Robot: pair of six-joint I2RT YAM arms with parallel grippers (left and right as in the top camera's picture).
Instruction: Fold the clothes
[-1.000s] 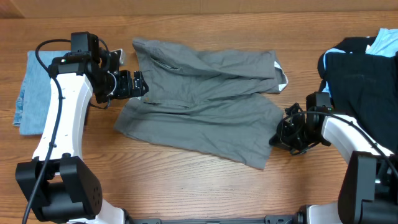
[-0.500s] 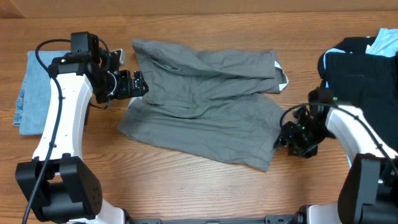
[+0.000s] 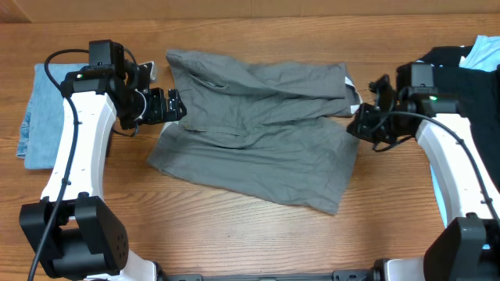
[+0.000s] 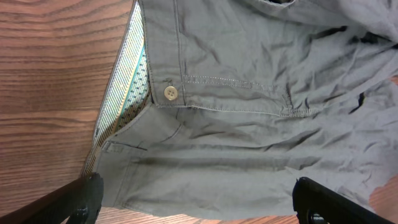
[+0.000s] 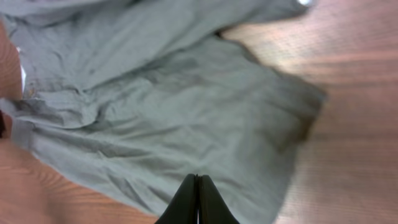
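- Grey garment (image 3: 258, 133): lies creased at the middle of the table (image 3: 234, 242), with one part lapped over the other. The waistband faces the left arm, and its button (image 4: 170, 93) and striped lining (image 4: 127, 102) show in the left wrist view.
- Left gripper (image 3: 170, 105): jaws wide apart and holding nothing, poised at the waistband edge. Its fingers (image 4: 84, 199) straddle the cloth below the button.
- Right gripper (image 3: 358, 125): jaws pressed together at the garment's right edge. The blurred wrist view shows the closed fingertips (image 5: 198, 196) over the cloth, with no fabric visible between them.
- Step in hand, as judged: taking hold of both ends for the next fold. The right jaws should part before descending, then pinch every layer at the corner — not the top one alone. The left should close squarely on the waistband.
- Risk: a single-layer pinch would drag the lapped part askew.
- Other clothes: a denim-blue piece (image 3: 35, 117) at far left, and a black pile (image 3: 457, 86) with a light blue item (image 3: 486, 51) at far right — both clear of the work.
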